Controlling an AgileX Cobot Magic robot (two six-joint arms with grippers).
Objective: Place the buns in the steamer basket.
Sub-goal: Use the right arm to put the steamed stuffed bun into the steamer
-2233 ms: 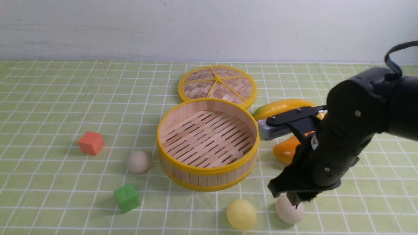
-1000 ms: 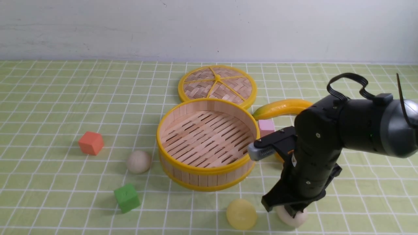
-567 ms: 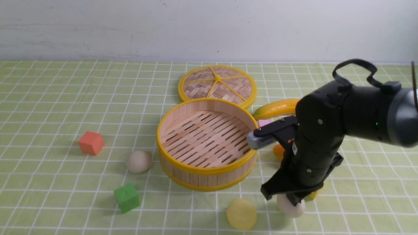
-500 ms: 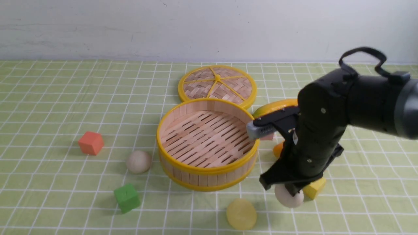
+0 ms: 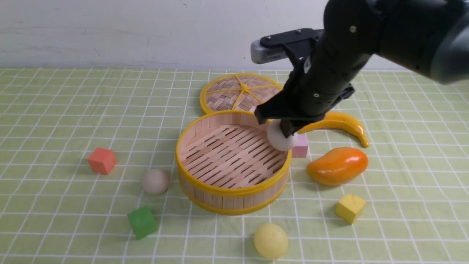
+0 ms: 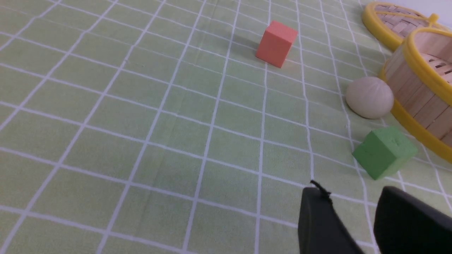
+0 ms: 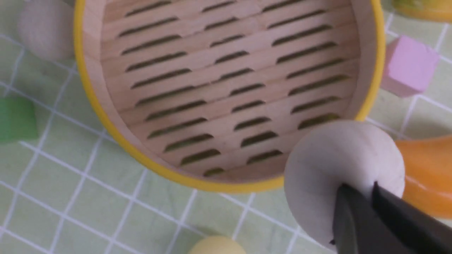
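Your right claw (image 5: 285,129) is clenching an off-white round bun (image 5: 279,141), hanging above the three o'clock rim of the yellow-rimmed wooden-slat steamer basket (image 5: 234,191); your left claw (image 6: 349,198) is sitting released, gripping nothing.

The steamer basket (image 5: 234,191), round with a pale slat wall and yellow rims, stands upright, its slat floor bare. The lifted bun (image 5: 280,141), off-white, hangs over its rim at 2 o'clock, pinched in the right gripper (image 5: 285,131). The loose off-white bun (image 5: 155,181) lies near at 8 o'clock, and the smooth yellow bun (image 5: 271,241) at 5 o'clock.
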